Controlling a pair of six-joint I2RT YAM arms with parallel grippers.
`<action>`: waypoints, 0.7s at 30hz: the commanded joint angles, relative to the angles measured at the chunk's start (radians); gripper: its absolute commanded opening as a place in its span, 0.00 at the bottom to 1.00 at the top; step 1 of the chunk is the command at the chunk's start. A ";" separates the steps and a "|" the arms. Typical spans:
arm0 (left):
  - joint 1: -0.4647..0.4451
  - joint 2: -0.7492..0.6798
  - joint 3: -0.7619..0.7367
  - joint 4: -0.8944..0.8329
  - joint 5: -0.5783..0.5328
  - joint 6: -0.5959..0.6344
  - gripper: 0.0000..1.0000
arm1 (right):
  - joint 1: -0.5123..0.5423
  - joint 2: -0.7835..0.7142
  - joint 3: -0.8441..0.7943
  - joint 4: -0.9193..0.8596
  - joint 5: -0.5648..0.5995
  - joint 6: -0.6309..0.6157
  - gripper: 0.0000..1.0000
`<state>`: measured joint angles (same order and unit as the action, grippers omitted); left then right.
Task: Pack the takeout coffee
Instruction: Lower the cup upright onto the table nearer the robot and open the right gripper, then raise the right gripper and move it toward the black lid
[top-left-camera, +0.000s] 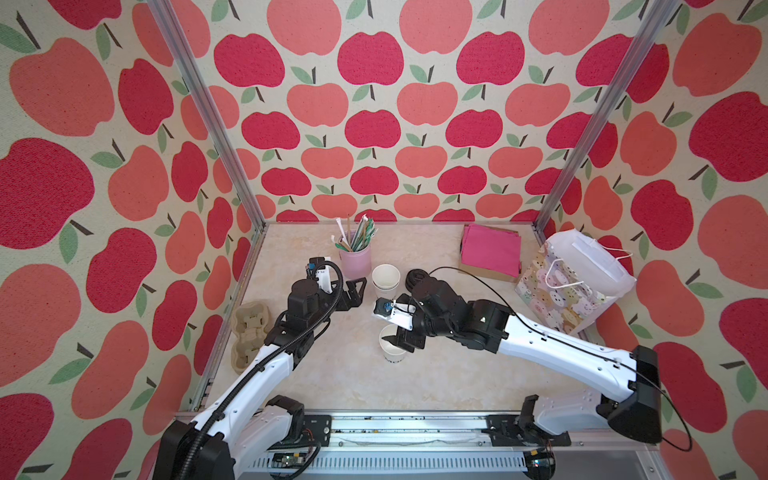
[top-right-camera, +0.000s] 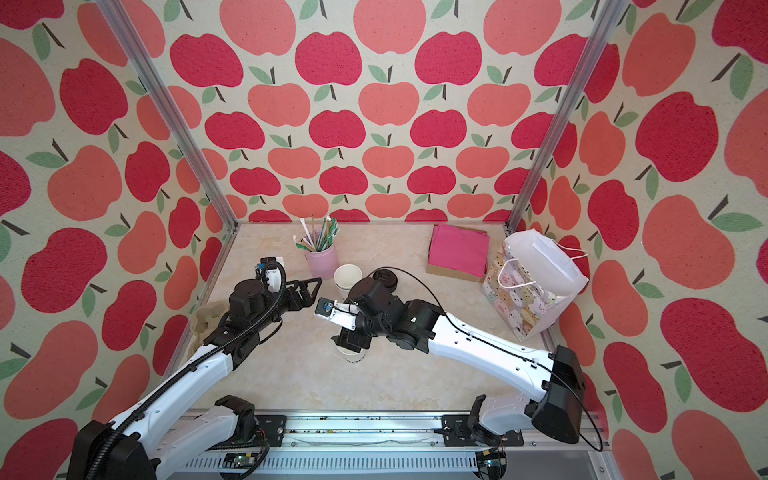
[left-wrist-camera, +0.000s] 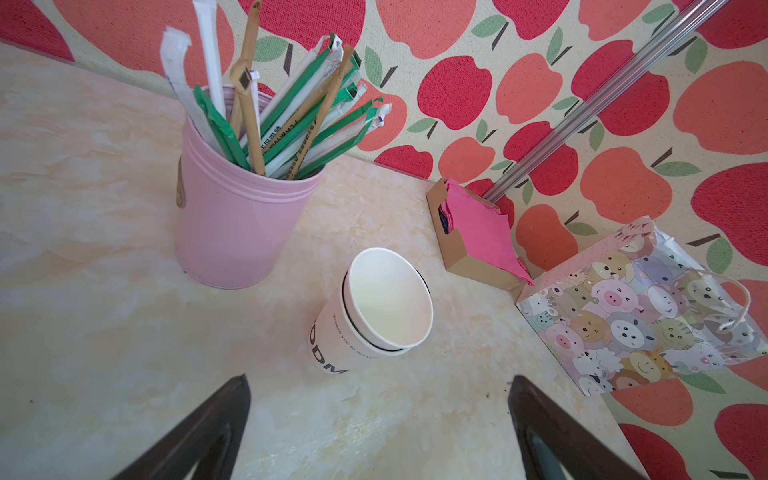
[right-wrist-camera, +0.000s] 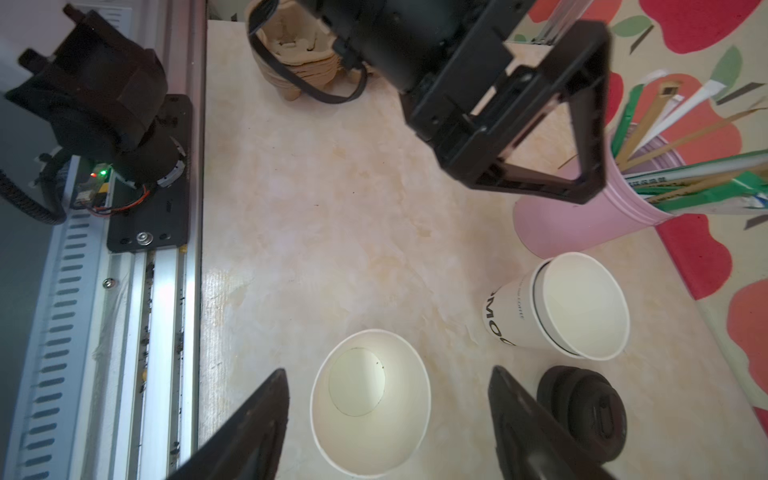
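White cup (right-wrist-camera: 370, 409), right pincer (right-wrist-camera: 388, 371) above, gaps seen only from wrist

White cup (right-wrist-camera: 370, 415), black lid (right-wrist-camera: 582, 411), pink napkins (top-left-camera: 492, 251)

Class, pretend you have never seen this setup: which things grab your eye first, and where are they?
Loud red and coral apple wallpaper covers the three walls round the table. Near the table's middle, the right gripper hangs open over a lone white paper cup, with both jaws well above it and neither touching it. At the back stand a pink cup of straws and, toward the right corner, an animal-print gift bag.
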<state>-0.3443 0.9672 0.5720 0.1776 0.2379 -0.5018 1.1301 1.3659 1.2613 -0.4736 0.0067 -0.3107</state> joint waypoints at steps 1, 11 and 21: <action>0.004 -0.029 -0.012 -0.045 -0.061 0.019 0.99 | -0.046 0.063 0.072 -0.039 0.125 0.030 0.85; 0.005 -0.102 -0.027 -0.095 -0.109 0.031 0.99 | -0.169 0.374 0.281 -0.085 0.263 0.189 0.99; 0.005 -0.118 -0.037 -0.093 -0.136 0.038 0.99 | -0.234 0.520 0.334 -0.051 0.287 0.242 0.99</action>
<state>-0.3443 0.8555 0.5434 0.0921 0.1192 -0.4927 0.9100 1.8706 1.5604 -0.5179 0.2909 -0.1188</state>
